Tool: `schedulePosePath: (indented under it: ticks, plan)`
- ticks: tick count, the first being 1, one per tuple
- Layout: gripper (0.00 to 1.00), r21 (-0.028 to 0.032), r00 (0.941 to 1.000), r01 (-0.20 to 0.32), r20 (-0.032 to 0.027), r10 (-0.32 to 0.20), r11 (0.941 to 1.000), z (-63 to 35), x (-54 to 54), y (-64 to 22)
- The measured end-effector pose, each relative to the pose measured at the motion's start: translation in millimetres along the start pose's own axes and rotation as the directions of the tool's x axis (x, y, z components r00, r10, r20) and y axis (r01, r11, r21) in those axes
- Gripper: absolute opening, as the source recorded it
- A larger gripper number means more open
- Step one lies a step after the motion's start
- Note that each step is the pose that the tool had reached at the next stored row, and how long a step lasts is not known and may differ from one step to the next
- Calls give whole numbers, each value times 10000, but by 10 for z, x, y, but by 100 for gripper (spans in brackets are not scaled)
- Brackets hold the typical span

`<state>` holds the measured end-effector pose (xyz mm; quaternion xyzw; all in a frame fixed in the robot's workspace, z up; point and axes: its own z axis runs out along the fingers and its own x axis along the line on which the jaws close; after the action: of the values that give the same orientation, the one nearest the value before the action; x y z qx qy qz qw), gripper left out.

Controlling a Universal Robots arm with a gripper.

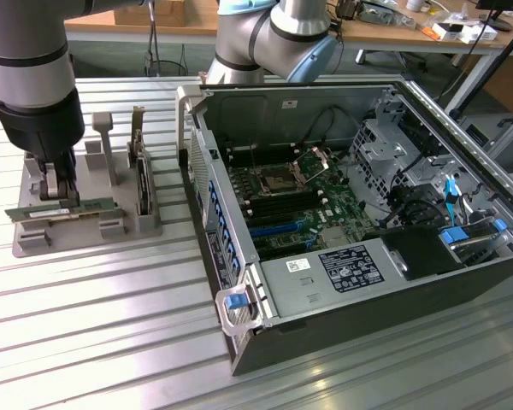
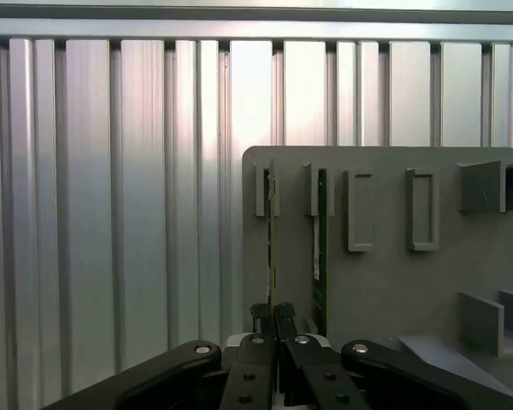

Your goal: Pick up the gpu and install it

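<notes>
— black links of the tool (image 2: 274, 314) sit closest to us in the wrist view. what do we have between the tips?
— we see them drawn narrow, pinched on the thin top edge of a memory stick (image 2: 272, 239). it stands on edge in a slot of the grey holder (image 2: 385, 282), its far end between the slot's two end posts.
— and in the exterior view?
— there the tool (image 1: 58, 198) comes straight down on the same stick (image 1: 94, 206), a green strip running along the holder (image 1: 145, 226), at the exterior view's left.
— anything just beside it?
— a second stick (image 2: 321, 248), green with a white label, stands on edge in the next slot, parallel to the gripped one and apart from it. further along the holder we see an upright card (image 1: 141, 175) with a metal bracket.
— and around that?
— the holder lies on the ribbed metal surface (image 1: 111, 342). to the exterior view's right, the open computer case (image 1: 342, 320) lies on its side, its motherboard (image 1: 299, 201) facing up, well apart from the gripped stick.
</notes>
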<state>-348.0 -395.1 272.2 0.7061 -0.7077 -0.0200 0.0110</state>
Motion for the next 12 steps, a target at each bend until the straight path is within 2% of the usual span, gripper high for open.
schedulePosePath:
  ticks: [12]
  plan:
    - [12,-1,10000,0,-1,0,10000,-186,-2,8]
